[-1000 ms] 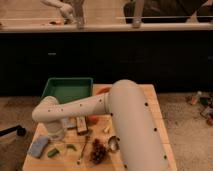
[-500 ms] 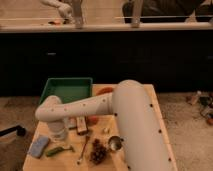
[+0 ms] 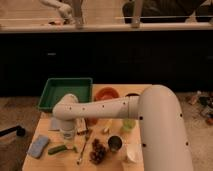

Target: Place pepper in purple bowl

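1. Pepper (image 3: 57,149): a slim, curved, glossy green pod. It lies flat near the front-left corner of the table (image 3: 50,162), between a blue sponge (image 3: 38,146) and a fork (image 3: 82,147).
2. Handling, as judged: light and fairly stiff, with a waxy skin likely to slip or roll under a poor pinch. It is best taken across its middle, with the jaws crosswise to its length. A hold at either tapered tip would probably let it swing.
3. Gripper (image 3: 67,134): it points down from the white arm's wrist, just behind the pepper's right end. Its fingers are pressed together. Whether any of the pod is caught between them cannot be told.
4. Purple bowl (image 3: 132,94): it stands at the table's far edge, right of the orange bowl (image 3: 106,93). It is largely hidden behind the arm and well apart from the pepper.
5. Change from the earlier frames: the wrist has shifted right, toward the table's middle, and the fingers have closed. The pepper lies in much the same spot.
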`<action>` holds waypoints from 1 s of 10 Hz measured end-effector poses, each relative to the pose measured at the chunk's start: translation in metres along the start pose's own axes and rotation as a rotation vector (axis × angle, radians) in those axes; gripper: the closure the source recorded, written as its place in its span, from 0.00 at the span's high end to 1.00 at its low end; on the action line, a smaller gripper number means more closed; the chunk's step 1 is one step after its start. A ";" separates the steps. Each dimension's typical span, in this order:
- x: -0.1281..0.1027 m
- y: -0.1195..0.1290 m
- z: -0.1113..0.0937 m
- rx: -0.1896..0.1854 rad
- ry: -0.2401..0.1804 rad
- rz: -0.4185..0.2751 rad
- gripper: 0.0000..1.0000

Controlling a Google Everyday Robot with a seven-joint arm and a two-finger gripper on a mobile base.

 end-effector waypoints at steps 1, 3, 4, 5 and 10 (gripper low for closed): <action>0.006 -0.003 -0.005 -0.015 -0.032 -0.015 0.00; 0.023 -0.010 -0.018 -0.053 -0.109 -0.059 0.00; 0.029 -0.013 -0.027 -0.075 -0.127 -0.073 0.00; 0.033 -0.014 -0.036 -0.096 -0.139 -0.085 0.00; 0.026 0.022 -0.088 -0.175 -0.161 -0.059 0.00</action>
